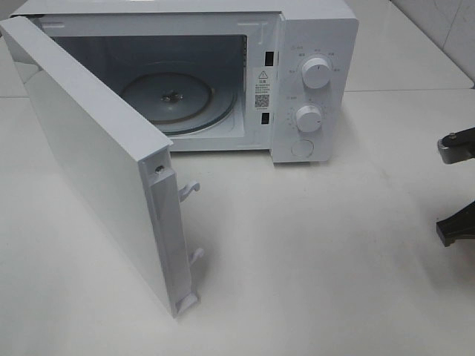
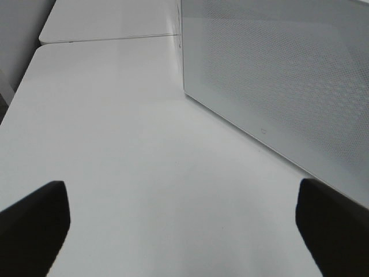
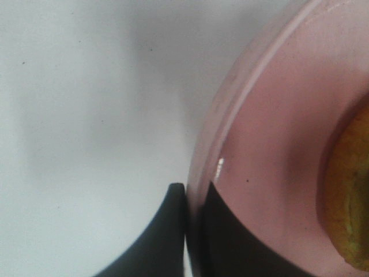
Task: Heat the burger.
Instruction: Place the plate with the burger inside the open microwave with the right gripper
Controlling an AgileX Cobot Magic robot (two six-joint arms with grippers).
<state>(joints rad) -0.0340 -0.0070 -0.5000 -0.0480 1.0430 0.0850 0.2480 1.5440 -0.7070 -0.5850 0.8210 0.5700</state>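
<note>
In the right wrist view the burger [image 3: 349, 196], a golden-brown bun, shows only partly, lying on a pink plate [image 3: 277, 115]. My right gripper [image 3: 193, 222] is shut on the plate's rim, one dark finger outside it and one inside. Burger and plate are out of the exterior high view, where only dark parts of the right arm [image 1: 456, 144] show at the right edge. My left gripper [image 2: 184, 231] stands open above the bare table with nothing between its fingers, beside the microwave door [image 2: 277, 75].
The white microwave [image 1: 315, 44] stands at the back with its door [image 1: 96, 163] swung wide open toward the front left. Its glass turntable [image 1: 178, 100] carries nothing. Two knobs [image 1: 317, 74] sit on its right panel. The white table [image 1: 312, 259] spreads in front.
</note>
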